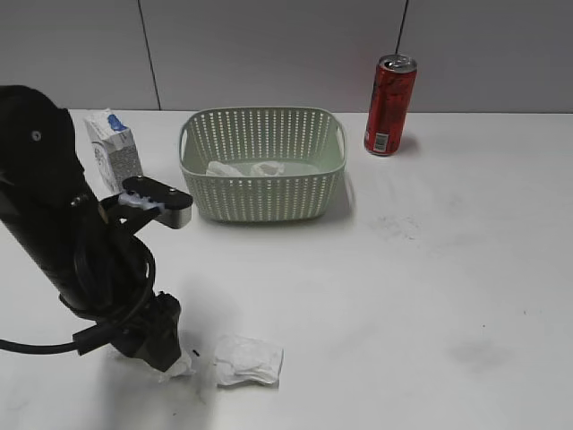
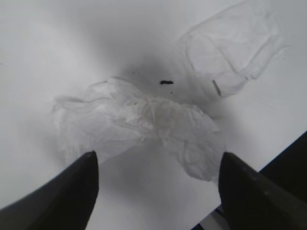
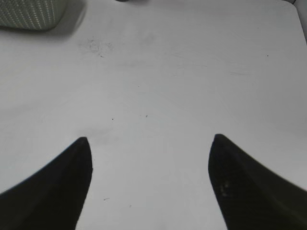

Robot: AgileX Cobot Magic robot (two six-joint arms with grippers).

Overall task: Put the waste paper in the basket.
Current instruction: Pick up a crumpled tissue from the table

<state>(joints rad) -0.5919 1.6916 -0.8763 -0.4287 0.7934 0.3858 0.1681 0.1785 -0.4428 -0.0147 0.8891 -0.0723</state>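
Observation:
The pale green basket (image 1: 261,193) stands at the back middle of the table, with white crumpled paper (image 1: 267,167) lying inside it. One waste paper wad (image 1: 248,361) lies on the table at the front. Another wad (image 1: 182,365) peeks out under my left gripper (image 1: 166,355), which is lowered to the table. In the left wrist view that wad (image 2: 139,124) lies just ahead of and between the open fingers (image 2: 157,163), untouched, and the other wad (image 2: 232,50) lies beyond it. My right gripper (image 3: 149,143) is open and empty over bare table. It does not show in the exterior view.
A white-and-blue carton (image 1: 115,152) stands left of the basket. A red can (image 1: 389,104) stands at the back right. A basket corner (image 3: 29,14) shows at the top left of the right wrist view. The table edge (image 2: 288,158) is close to my left gripper.

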